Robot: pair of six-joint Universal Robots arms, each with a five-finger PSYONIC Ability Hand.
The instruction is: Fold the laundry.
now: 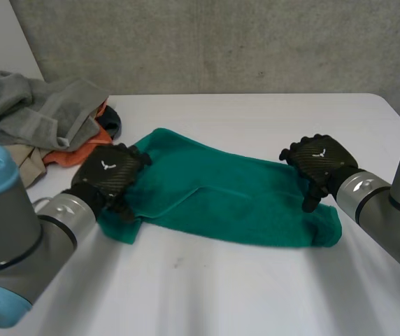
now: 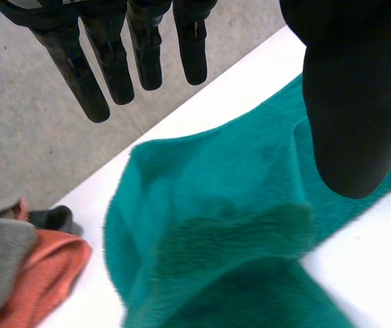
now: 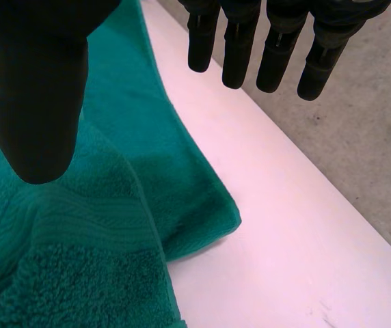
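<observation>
Towel (image 1: 221, 199) of teal terry lies across the middle of the worktop (image 1: 256, 294), stretched from left to right, with a raised fold line running along part of its length, so we judge one lengthwise fold to be at least partly made. At its left end sits the left robot hand (image 1: 109, 173); its wrist view shows the fingers (image 2: 117, 68) straight and the thumb well apart from them, holding nothing, with the towel below. The right robot hand (image 1: 319, 159) is at the towel's right end, likewise spread wide with straight fingers (image 3: 240, 55) and an empty grasp above a bunched corner. From the head view we cannot tell for sure whether either palm actually touches the cloth. A heap of laundry (image 1: 39, 112) waits at the rear left, its orange cloth (image 1: 70, 155) just beside the towel's left end. Several things could go wrong from here. If either hand closes on the top layer alone, the fold would open as the cloth rises. If one hand grips deeper than the other, the edges would land skewed. A careless sweep by the left hand could also snag the orange cloth and drag it in.
</observation>
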